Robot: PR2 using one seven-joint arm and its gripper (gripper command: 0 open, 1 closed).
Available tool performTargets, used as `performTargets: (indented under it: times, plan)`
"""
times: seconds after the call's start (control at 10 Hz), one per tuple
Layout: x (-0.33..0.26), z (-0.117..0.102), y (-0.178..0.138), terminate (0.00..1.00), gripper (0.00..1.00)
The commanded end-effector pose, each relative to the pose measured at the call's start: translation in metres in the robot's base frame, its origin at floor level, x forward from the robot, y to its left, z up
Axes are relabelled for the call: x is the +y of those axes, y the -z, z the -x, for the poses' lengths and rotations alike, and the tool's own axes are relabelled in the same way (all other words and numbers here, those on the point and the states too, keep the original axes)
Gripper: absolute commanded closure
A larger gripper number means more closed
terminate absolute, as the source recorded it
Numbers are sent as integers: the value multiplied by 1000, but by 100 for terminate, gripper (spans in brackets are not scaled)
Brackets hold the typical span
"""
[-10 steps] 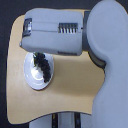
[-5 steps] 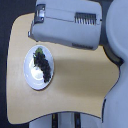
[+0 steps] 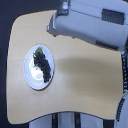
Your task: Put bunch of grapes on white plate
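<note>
The gripper cannot be made out clearly: at the top of the exterior view, a bulky grey-and-white arm (image 3: 92,25) reaches in from the upper right of the picture, and its end near the top centre is blurred and partly cut off by the frame edge. Whether its fingers are wide, narrow or holding anything cannot be told. The arm sits over the far edge of the table, well apart from the plate.

The table (image 3: 85,75) is a light tan wooden top with rounded corners, filling most of the picture against a dark floor.

The plate (image 3: 31,75) is round, glossy and white. It lies flat on the table toward the exterior view's left, a little below the middle.

The grapes (image 3: 43,64) lie on the plate. They form a dark purple-black elongated cluster, running at a slant from the plate's upper left toward its lower right, occupying mainly the right half of the plate. A small green stem shows at the upper end of the bunch, near the plate's top rim. The bunch stays within the rim as far as can be seen. Nothing touches the grapes.

At the right edge of the picture, a narrow strip of grey and white robot parts is visible, too blurred to describe further.
</note>
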Motion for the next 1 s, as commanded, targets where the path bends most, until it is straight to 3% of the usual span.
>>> performTargets:
  times: [0.0, 0.8, 0.9]
  plan:
    - [-123, 11, -24, 0, 0]
    - [-218, 32, -11, 0, 0]
    - [-219, 27, -11, 100, 0]
